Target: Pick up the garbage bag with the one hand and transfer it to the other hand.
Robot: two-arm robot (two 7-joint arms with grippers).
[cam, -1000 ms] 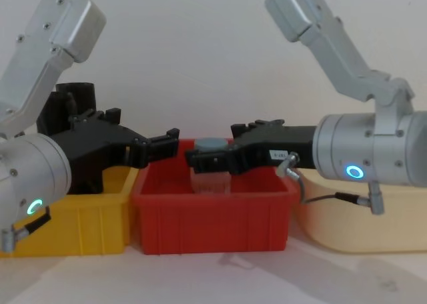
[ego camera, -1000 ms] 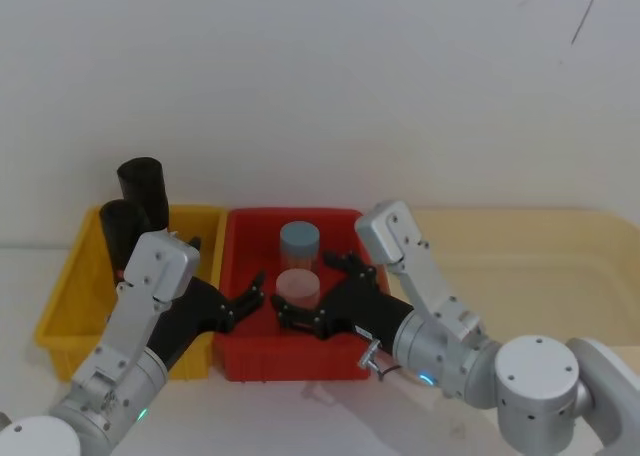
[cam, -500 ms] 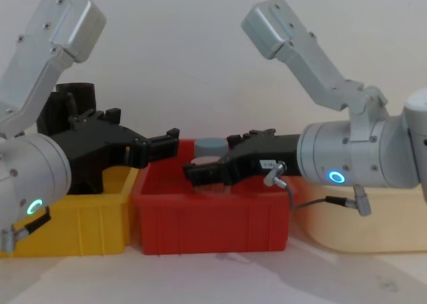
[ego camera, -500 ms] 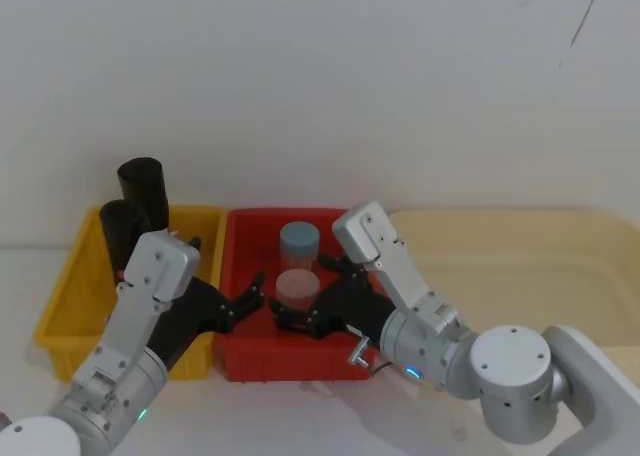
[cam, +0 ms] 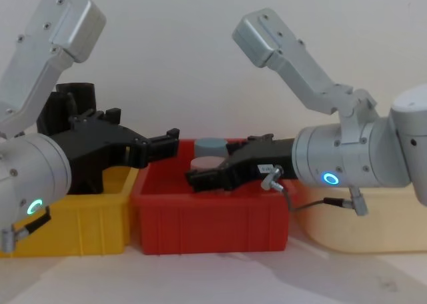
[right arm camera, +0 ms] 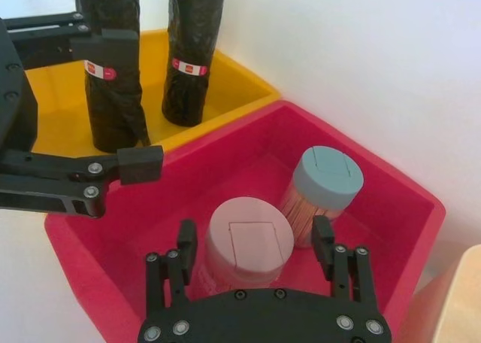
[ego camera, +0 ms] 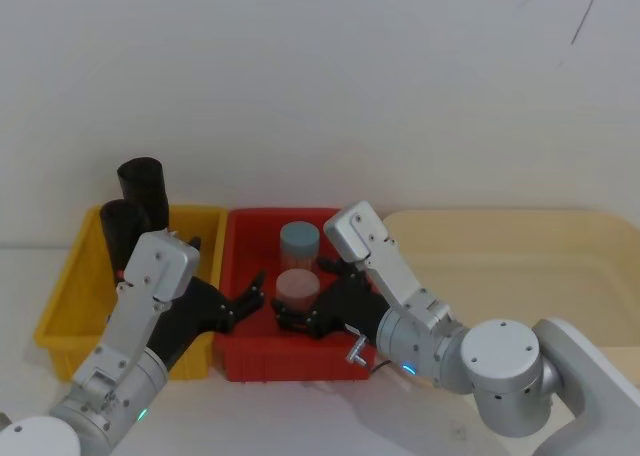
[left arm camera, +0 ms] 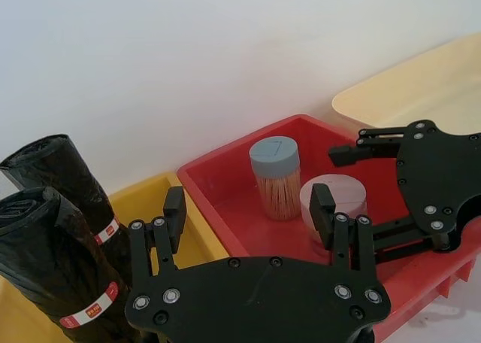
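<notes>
Jaws open, empty, garbage bag (ego camera: 121, 228) well apart

A plain pale wall (ego camera: 320, 96) is stretching right across the back, with a thin dark line (ego camera: 586, 11) slanting down near its upper right corner. Out front, the white tabletop (cam: 213, 277) is catching soft, even light, with faint shadows lying across it.

I see the garbage bag (ego camera: 122, 231) before its twin roll (ego camera: 143, 186) in the left bin (ego camera: 62, 298). The front jar (ego camera: 298, 287) and rear jar (ego camera: 299, 242) are in the middle bin (ego camera: 290, 214), and the tray (ego camera: 520, 266) is right, apparently touching.
</notes>
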